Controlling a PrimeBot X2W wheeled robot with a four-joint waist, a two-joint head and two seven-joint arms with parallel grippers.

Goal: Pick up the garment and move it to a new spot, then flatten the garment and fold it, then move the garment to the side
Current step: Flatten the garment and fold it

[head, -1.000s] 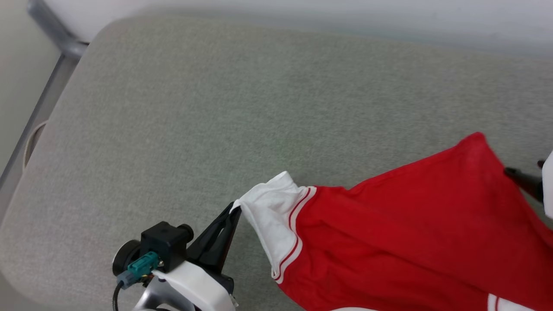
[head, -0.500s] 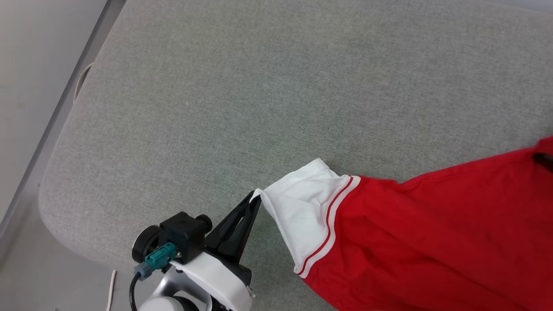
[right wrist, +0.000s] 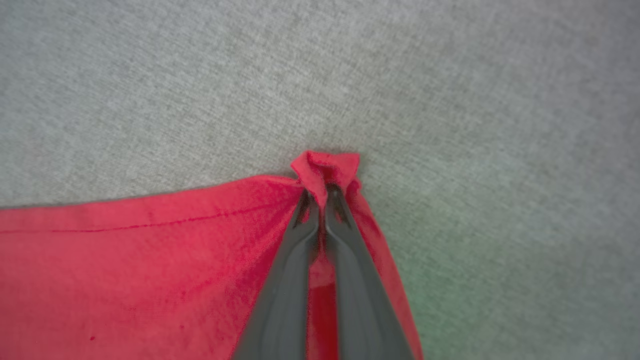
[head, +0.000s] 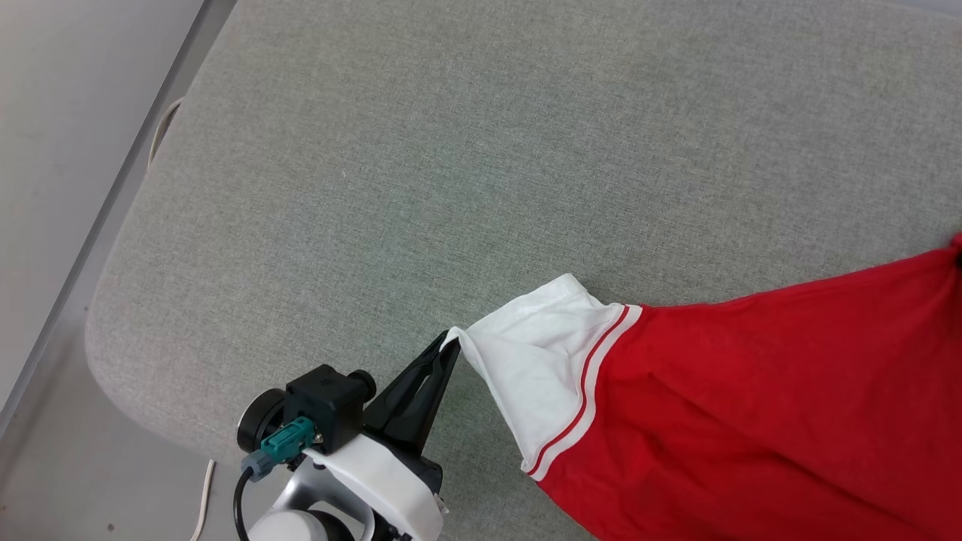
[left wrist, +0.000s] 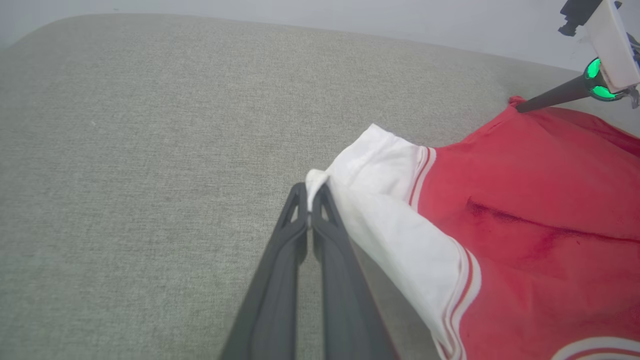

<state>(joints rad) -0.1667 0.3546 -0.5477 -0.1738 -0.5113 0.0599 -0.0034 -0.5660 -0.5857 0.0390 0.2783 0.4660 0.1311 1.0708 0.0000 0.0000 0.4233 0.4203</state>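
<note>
Right jaws have clamped the garment (right wrist: 125, 260) corner, clear from that wrist; left jaws grip its sleeve (head: 541, 361).

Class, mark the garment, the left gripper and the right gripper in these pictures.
garment (head: 751, 406): head view, on its red body.
left gripper (left wrist: 311, 194): left wrist view, between fingertips shut on the white sleeve.
right gripper (right wrist: 319, 194): right wrist view, between fingertips shut on a red corner.

Over the near right part of my grey padded fabric surface (head: 451, 150) spreads the red jersey-style T-shirt with white sleeves (head: 751, 398). My left gripper (head: 449, 344) sits at its left end, fingers (left wrist: 277, 280) clamping the sleeve edge. My right gripper (right wrist: 322, 192) pinches its far right corner, well apart from the left.
</note>
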